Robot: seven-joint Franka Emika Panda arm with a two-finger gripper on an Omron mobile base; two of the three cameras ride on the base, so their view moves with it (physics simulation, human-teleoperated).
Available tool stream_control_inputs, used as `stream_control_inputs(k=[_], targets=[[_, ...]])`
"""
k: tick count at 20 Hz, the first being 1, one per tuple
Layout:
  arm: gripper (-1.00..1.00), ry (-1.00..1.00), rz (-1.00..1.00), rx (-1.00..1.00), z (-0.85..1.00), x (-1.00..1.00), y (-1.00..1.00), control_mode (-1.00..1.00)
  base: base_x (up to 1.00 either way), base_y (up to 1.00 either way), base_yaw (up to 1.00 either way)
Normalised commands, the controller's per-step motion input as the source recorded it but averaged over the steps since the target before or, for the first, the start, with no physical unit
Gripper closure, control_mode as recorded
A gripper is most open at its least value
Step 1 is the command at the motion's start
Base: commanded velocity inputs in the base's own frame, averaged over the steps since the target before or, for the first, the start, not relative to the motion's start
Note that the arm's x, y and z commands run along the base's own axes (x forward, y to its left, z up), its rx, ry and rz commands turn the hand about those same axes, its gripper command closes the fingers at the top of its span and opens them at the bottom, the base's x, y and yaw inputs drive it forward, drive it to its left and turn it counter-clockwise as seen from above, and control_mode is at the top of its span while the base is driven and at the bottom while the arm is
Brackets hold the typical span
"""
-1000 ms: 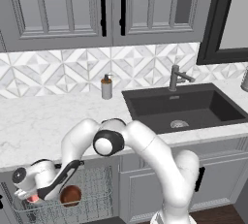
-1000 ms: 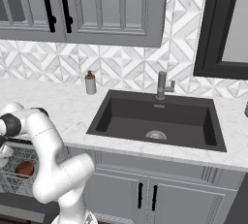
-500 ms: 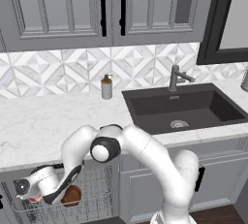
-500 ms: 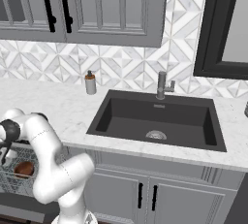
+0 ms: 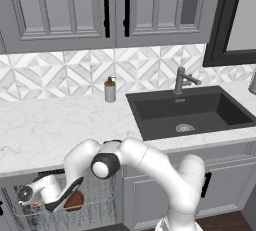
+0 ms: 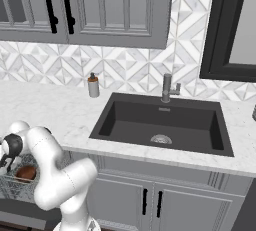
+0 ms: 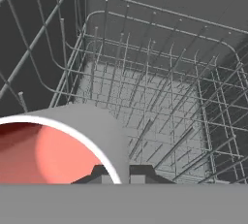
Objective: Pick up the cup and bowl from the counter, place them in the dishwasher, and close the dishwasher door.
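One white arm folds down below the counter (image 5: 45, 135) edge, its tool (image 5: 30, 206) low in the dishwasher (image 5: 75, 215) rack. Nearly closed, the tool pinches the cup (image 7: 53, 145) wall over the wires, with the bowl (image 5: 74, 201) resting just beside it.

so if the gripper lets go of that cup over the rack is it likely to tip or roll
Probably it could tip: the cup is a short, handleless cylinder, and the wire rack beneath it is tines and gaps, not a flat floor. On its side, its round wall would likely roll until a tine stops it. It looks rigid.
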Motion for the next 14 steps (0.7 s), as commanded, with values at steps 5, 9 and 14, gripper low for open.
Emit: stream_control_inputs(k=[5, 9, 14], targets=[[1.00, 0.01, 0.00, -0.05, -0.40, 0.29, 0.23, -1.00, 0.00, 0.00, 0.00], [1.00, 0.13, 0.00, -0.07, -0.69, 0.00, 0.07, -1.00, 0.00, 0.00, 0.00], [-1.00, 0.05, 0.00, -0.03, -0.24, 0.00, 0.05, -1.00, 0.00, 0.00, 0.00]])
